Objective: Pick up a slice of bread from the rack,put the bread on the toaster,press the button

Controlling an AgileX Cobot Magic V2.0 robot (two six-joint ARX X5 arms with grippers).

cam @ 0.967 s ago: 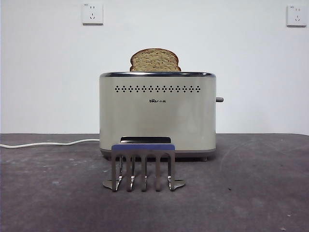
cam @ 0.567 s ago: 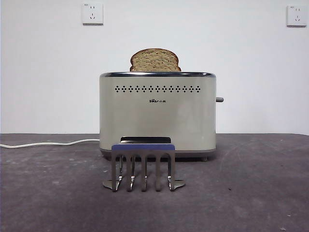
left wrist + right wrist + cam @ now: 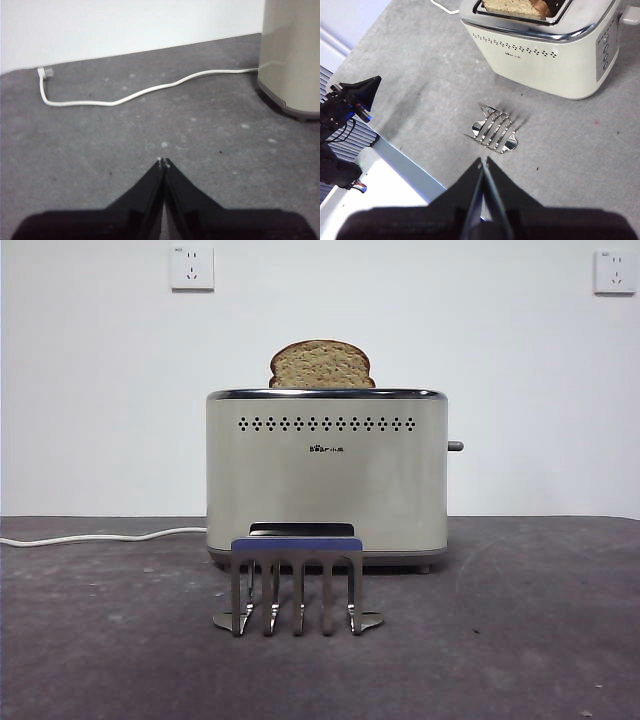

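Right gripper (image 3: 483,161) closed, empty, high above silver pronged rack (image 3: 493,131); speckled tan bread slice (image 3: 321,365) sits proud of cream boxy toaster (image 3: 326,475), so press its side lever (image 3: 455,446) straight down.

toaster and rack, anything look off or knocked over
Nothing stands out. The toaster stands level with the bread upright in its slot, domed top showing. The rack stands upright in front of it, with no bread in it. Both grippers are shut and away from them.

Matte black hands (image 3: 163,162) — wedge-shaped jaws (pale specks at tips).
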